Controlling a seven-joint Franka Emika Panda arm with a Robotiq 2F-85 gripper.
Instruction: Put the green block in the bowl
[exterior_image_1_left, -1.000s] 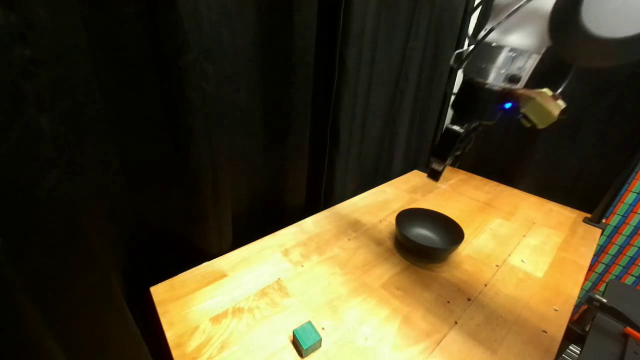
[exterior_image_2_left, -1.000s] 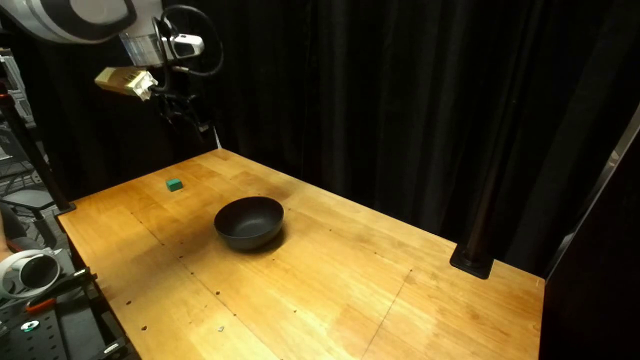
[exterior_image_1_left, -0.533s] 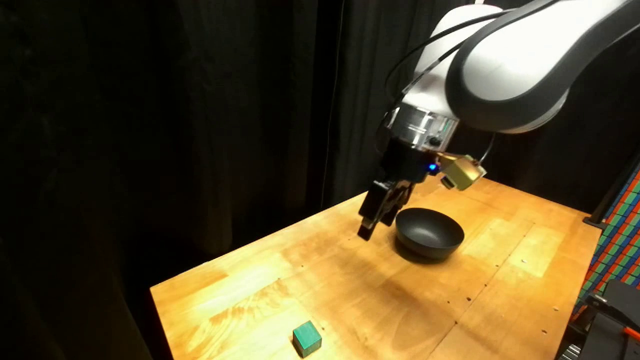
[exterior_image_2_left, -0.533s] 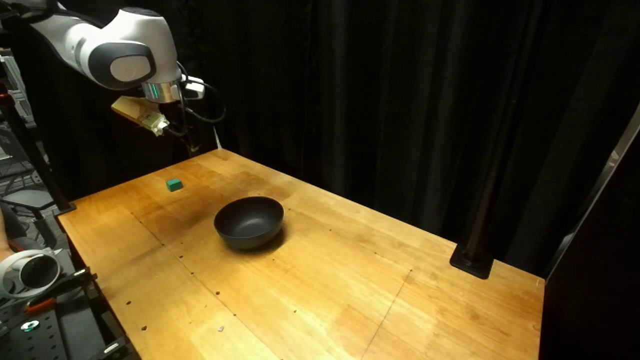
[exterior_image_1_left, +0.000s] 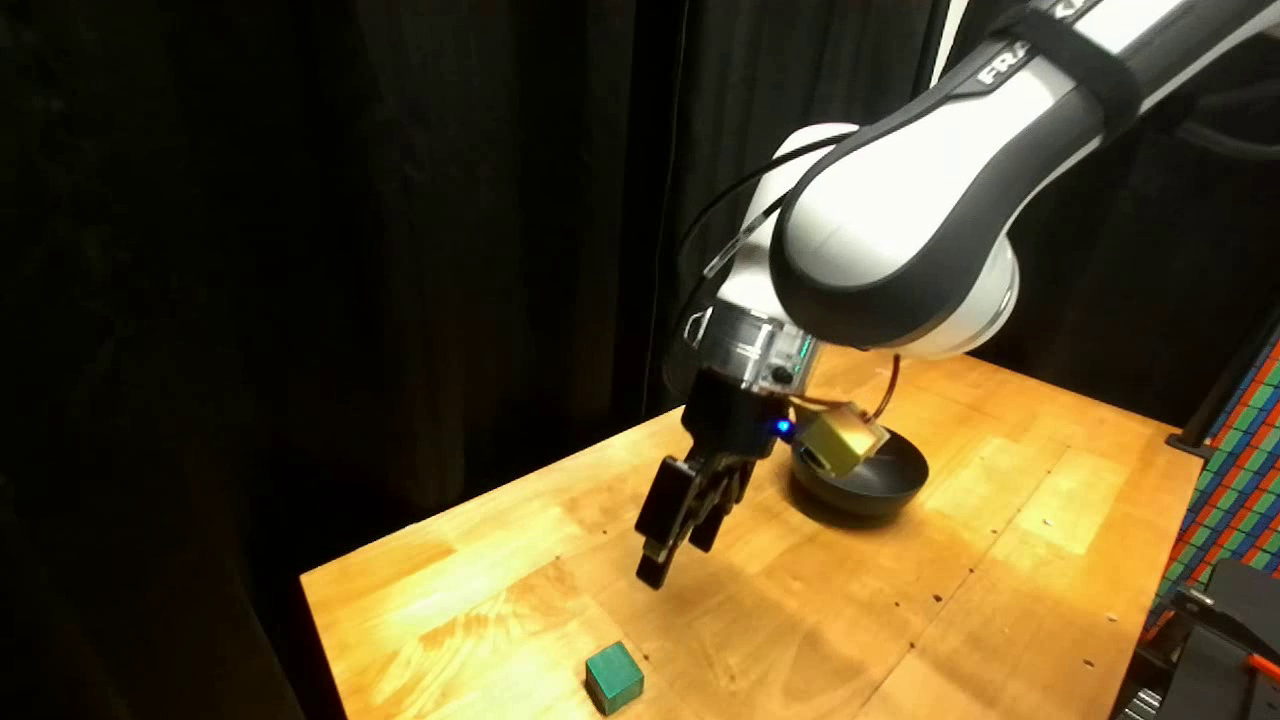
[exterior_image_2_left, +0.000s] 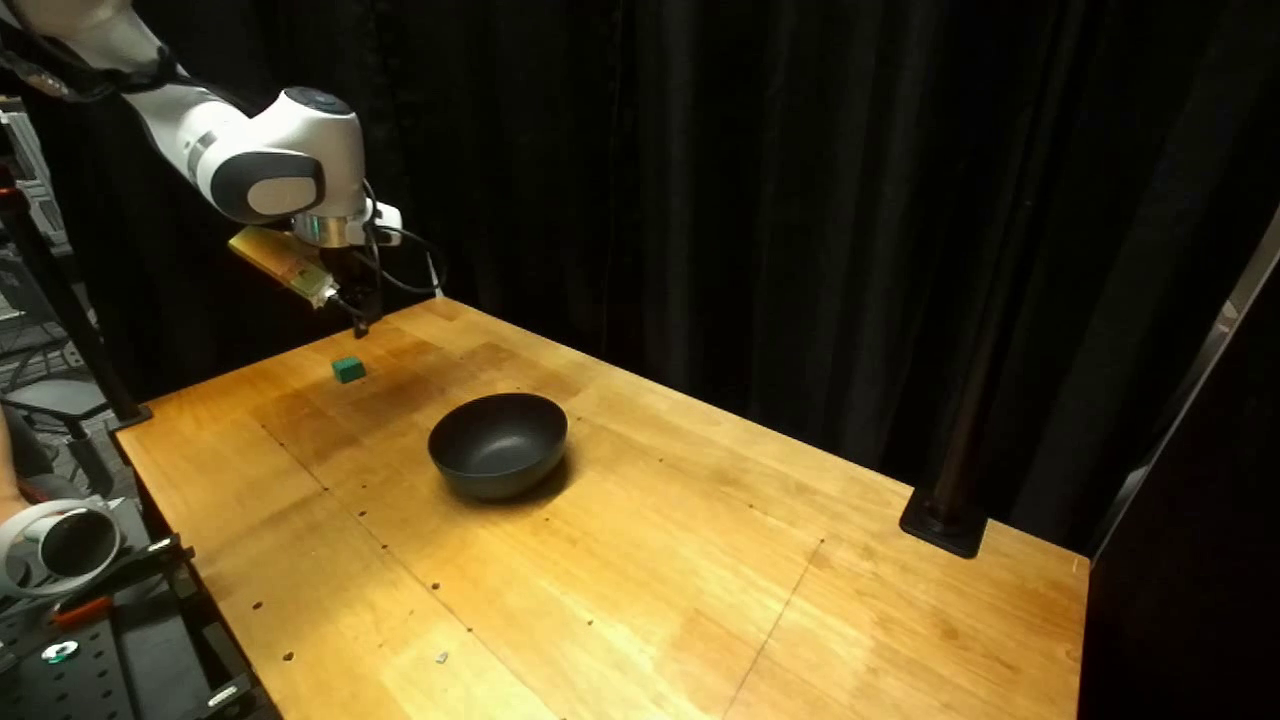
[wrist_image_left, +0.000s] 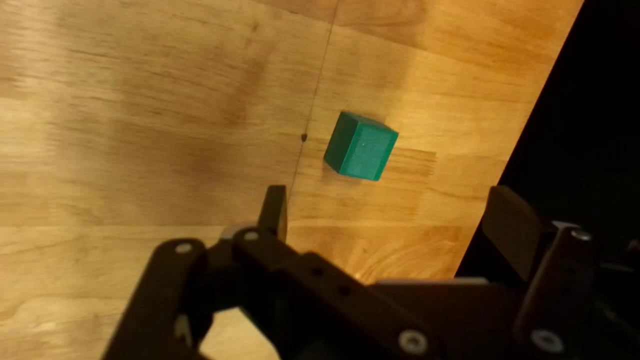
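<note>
1. Right, here we are: my fingers (wrist_image_left: 274, 207) stand wide apart, a broad gap between the tips in the wrist view.
2. And there's the green block (wrist_image_left: 362, 145), just beyond that gap, nearer the finger at picture left and apart from both, resting on the tabletop (wrist_image_left: 175, 100).
3. In both exterior views the block shows lower than my fingertips, near them, while I hang tilted above the tabletop.
4. Over to the bowl (exterior_image_2_left: 497, 447) in an exterior view: upright, well apart from my fingers, on the camera's side of them.
5. In an exterior view, the yellow box (exterior_image_1_left: 843, 440) above my fingers covers part of the bowl's rim.
6. Against the black curtain (exterior_image_2_left: 800, 200) my fingers come out dark, so from there I can't fairly judge their spread.
7. Wrist view again: the tabletop's edge slants by, just inside the finger at picture right.
</note>
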